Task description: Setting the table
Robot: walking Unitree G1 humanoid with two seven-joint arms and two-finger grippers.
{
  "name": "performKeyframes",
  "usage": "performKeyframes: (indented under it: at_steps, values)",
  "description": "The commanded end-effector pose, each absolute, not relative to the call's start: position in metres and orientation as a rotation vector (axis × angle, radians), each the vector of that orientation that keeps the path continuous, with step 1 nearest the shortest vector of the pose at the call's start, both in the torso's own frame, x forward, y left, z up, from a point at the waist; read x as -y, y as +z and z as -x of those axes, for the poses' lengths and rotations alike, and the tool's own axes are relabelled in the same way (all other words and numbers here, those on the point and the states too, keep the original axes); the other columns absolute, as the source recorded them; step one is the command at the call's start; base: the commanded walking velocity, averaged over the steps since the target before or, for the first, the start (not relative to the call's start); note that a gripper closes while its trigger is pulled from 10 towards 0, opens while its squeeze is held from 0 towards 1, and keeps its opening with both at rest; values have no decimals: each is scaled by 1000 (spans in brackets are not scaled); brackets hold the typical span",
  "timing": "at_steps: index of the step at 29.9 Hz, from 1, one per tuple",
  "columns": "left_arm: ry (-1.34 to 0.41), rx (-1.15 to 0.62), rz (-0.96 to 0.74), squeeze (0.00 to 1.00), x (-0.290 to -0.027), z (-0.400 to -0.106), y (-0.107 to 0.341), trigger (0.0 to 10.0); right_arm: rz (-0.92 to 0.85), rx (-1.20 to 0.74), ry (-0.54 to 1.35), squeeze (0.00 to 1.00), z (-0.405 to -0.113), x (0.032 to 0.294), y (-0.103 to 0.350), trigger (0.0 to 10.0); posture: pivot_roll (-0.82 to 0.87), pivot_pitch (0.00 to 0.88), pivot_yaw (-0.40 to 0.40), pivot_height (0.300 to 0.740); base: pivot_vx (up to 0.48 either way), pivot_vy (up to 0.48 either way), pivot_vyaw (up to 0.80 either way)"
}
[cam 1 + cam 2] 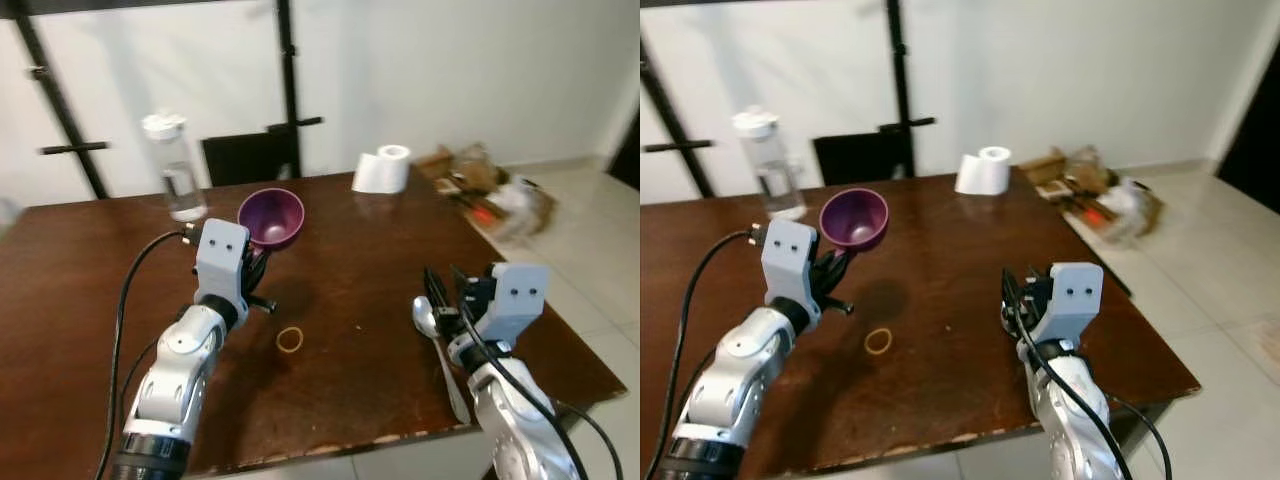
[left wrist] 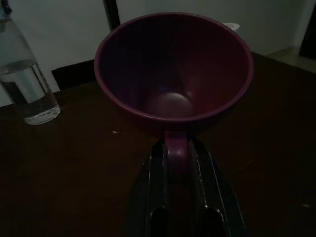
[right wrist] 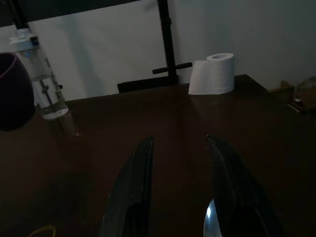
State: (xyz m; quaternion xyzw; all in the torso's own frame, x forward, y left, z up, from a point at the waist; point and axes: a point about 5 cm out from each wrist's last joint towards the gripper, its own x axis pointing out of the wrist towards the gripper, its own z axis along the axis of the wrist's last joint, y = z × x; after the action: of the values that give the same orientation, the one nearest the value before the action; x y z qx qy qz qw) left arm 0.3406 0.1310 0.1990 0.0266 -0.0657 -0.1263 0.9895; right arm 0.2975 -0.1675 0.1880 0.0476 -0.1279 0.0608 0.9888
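We find the left end effector (image 2: 178, 163) clamped on the handle of a purple cup (image 1: 271, 218), its two black fingers (image 2: 157, 170) pressed against either side of that handle. The cup is carried above the worktop (image 1: 90, 290), tilted so that its open mouth faces the wrist camera; it appears empty.

The right end effector (image 3: 178, 163) has its fingers apart and holds nothing. A metal spoon (image 1: 438, 352) lies flat on the worktop just beneath and beside it, on the inner side. The spoon's bowl (image 3: 209, 223) shows close against one finger in the right wrist view. Its long axis runs roughly along the line of the fingers, bowl away from the robot, handle toward the near edge.

In our judgement the coming move turns on this: the spoon lies below the right end effector and nearly parallel to its fingers, so the right arm is the nearer one and need only descend.

Ahead of the left end effector stand a water bottle (image 1: 176, 170) and, further off, a paper roll (image 1: 383, 169). A rubber band (image 1: 290, 340) lies between the two arms.
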Motion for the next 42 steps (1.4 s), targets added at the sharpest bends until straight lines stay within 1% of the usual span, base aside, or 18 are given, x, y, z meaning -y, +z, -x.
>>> performKeyframes:
  at_steps: [1, 42]
  values:
    - [-255, 122, -49, 0, -131, -341, 197, 10000, -97, 248, 120, 0, -296, 168, 185, 10000, -75, 54, 107, 740, -296, 0, 0]
    - [-254, 126, -37, 0, -130, -342, 199, 10000, -99, 250, 128, 0, -297, 167, 185, 10000, -76, 53, 110, 740, -314, 0, 0]
